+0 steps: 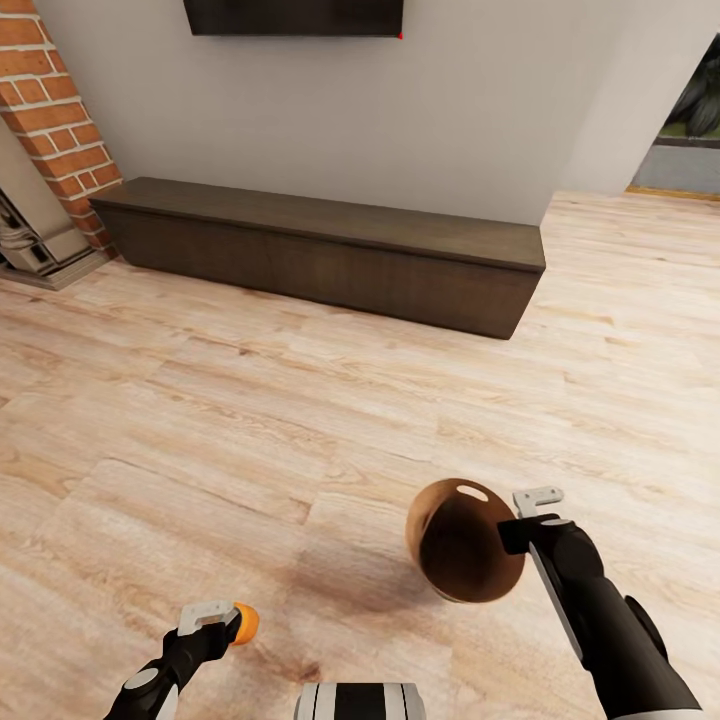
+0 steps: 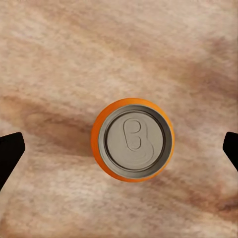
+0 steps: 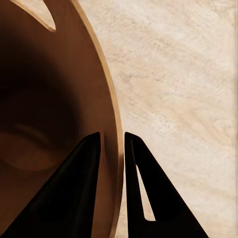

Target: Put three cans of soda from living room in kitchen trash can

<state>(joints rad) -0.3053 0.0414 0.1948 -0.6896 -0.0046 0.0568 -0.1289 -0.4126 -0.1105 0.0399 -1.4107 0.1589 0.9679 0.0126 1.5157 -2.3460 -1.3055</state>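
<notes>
An orange-red can of soda (image 1: 246, 623) (image 2: 133, 140) stands upright on the light wood floor, its silvery top facing the left wrist camera. My left gripper (image 1: 222, 622) hangs over it, open, with its dark fingertips (image 2: 10, 149) wide apart and clear of the can on both sides. The tan-brown tash can (image 1: 460, 545) (image 3: 54, 114) is lifted and tipped, its dark inside and oval hand slot (image 1: 471, 492) facing me. My right gripper (image 1: 522, 527) (image 3: 112, 144) is shut on its rim, one finger inside and one outside.
A long low dark wood cabinet (image 1: 320, 250) runs along the pale wall ahead, under a black screen (image 1: 295, 15). A brick column (image 1: 60, 110) stands at the far left and a glass door (image 1: 690, 130) at the far right. Open plank floor lies between.
</notes>
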